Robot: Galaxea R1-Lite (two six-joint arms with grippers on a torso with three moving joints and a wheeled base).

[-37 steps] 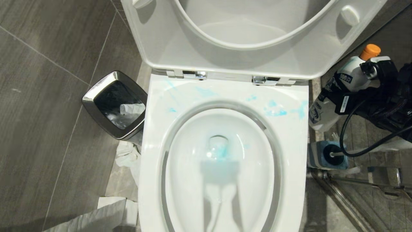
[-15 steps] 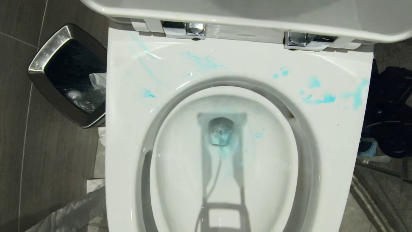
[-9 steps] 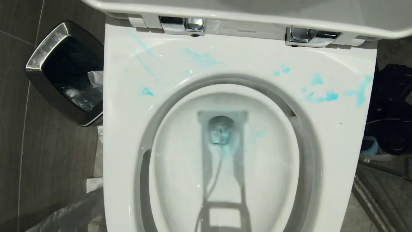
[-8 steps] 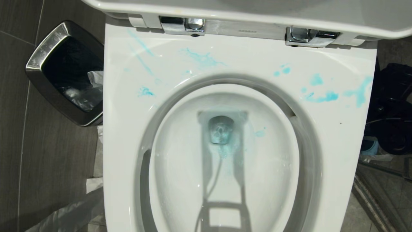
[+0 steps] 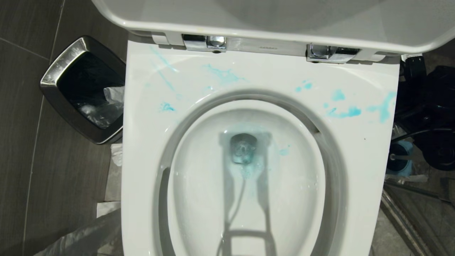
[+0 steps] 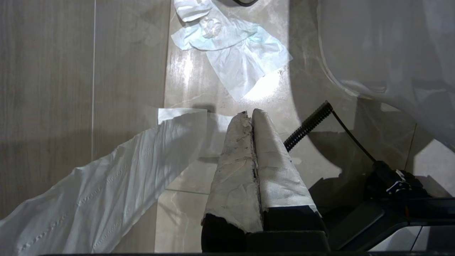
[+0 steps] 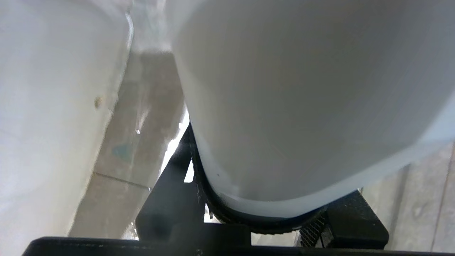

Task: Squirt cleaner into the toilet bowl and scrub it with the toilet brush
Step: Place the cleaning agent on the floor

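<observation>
Nearest the camera in the head view, the toilet bowl fills the middle of the frame, seat and lid raised at the far end above two chrome hinges. Water in the basin carries a faint turquoise tint around the drain; a thin shadow of the rig falls across it. Cleaner shows as blue smears on the broad rear rim, heaviest toward the right side, with lighter streaks on the left.

Left of the bowl, a square steel bin stands on the dark tiled floor, with loose paper lying on the floor near the bowl's base.

Left gripper: hangs low over the floor beside the bowl, fingers wrapped in white and pressed together, nothing between them.

Right gripper: fingers clamped on a white bottle-like body, just beside the bowl's outer wall.

Toilet brush: dark bristle head seated in its blue holder on the floor at the bowl's right, partly hidden behind black arm hardware.
</observation>
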